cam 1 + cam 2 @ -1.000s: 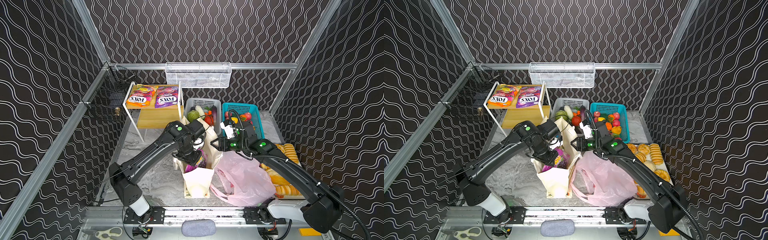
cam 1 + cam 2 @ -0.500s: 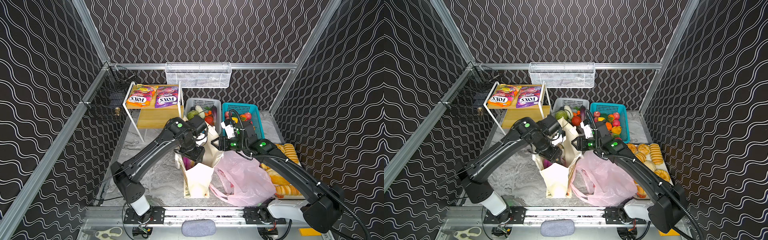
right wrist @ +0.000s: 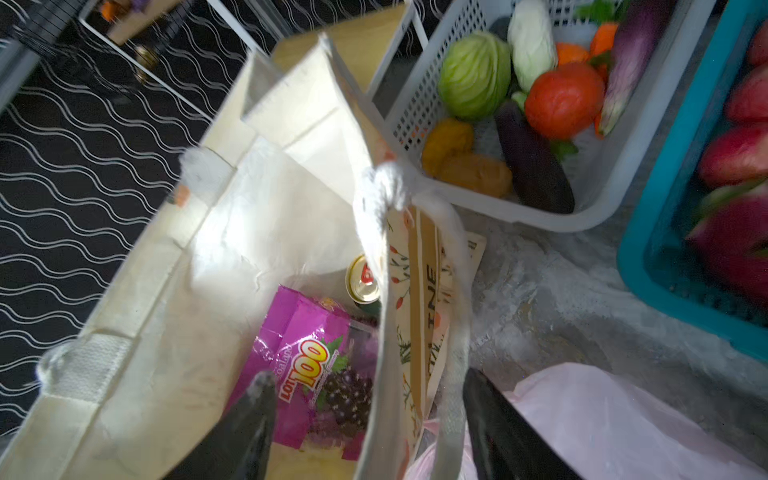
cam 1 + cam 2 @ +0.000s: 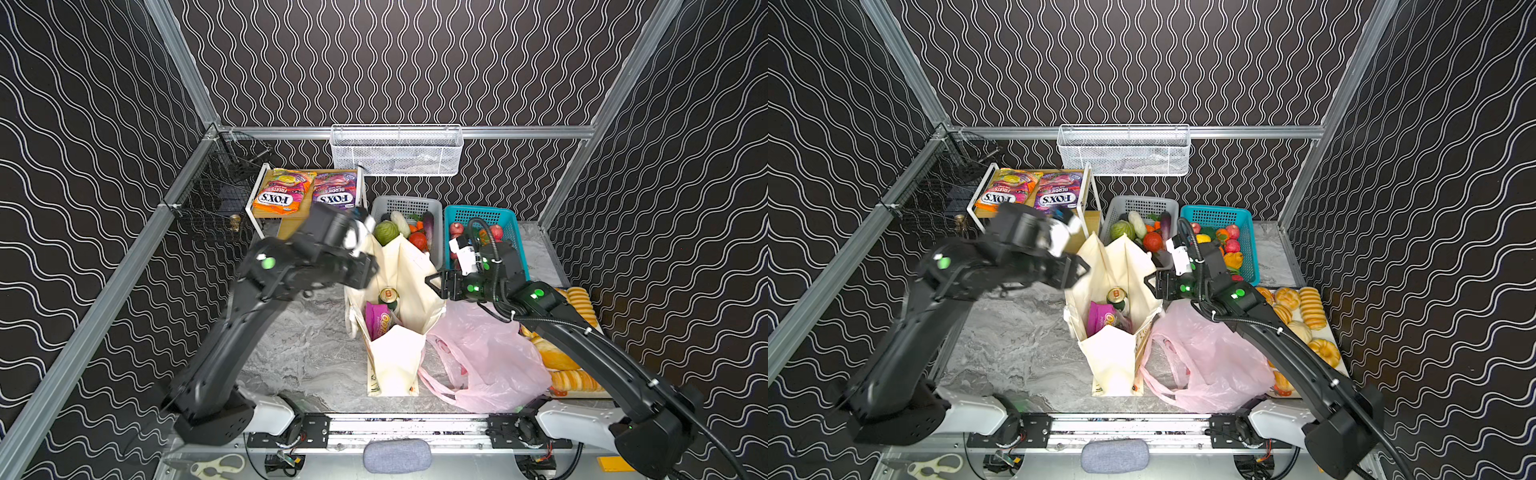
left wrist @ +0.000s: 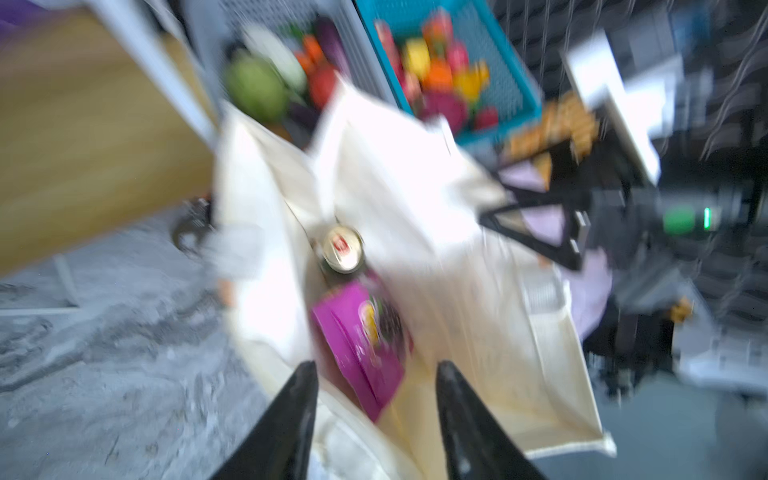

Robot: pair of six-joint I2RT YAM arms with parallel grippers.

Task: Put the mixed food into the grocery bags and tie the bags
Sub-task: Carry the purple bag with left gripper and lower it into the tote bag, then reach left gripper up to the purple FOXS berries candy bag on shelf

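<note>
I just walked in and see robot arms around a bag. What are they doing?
A robot is packing groceries. A cream tote stands open in the middle, with a purple packet and a can inside. The left hand hovers open above the tote's left edge, holding nothing. The right hand is open too, straddling the tote's right wall. A pink bag lies beside the tote, its handles loose.

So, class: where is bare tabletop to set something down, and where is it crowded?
Bare: marble tabletop left of the canvas tote. Crowded: right of it, with the pink plastic bag, grey basket, teal basket and bread.
</note>
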